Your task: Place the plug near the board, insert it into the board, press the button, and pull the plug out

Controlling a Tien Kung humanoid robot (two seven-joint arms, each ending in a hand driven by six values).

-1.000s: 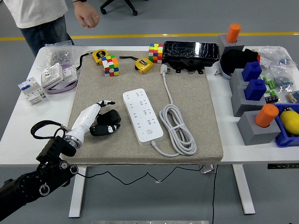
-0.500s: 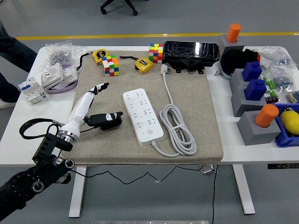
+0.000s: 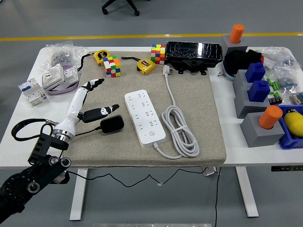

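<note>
While the white power strip (image 3: 145, 117) lay on the grey mat (image 3: 199, 99) in the middle of the table (image 3: 19, 146), its long axis ran from the far edge toward the near edge, tilted a little to the right, with the button end nearest the robot. Its own cord (image 3: 181, 126) was coiled just to its right, and that cord's plug (image 3: 166, 70) pointed to the far edge. The black plug adapter (image 3: 112, 125) — the piece to be inserted, I judged — lay flat on the mat just left of the strip, apart from it. The left hand (image 3: 91, 100) hovered over the mat's left side with fingers spread wide, holding nothing; the thumb was still near the adapter without gripping it. That open posture came from just letting go of the adapter and drawing back. No right hand showed.
</note>
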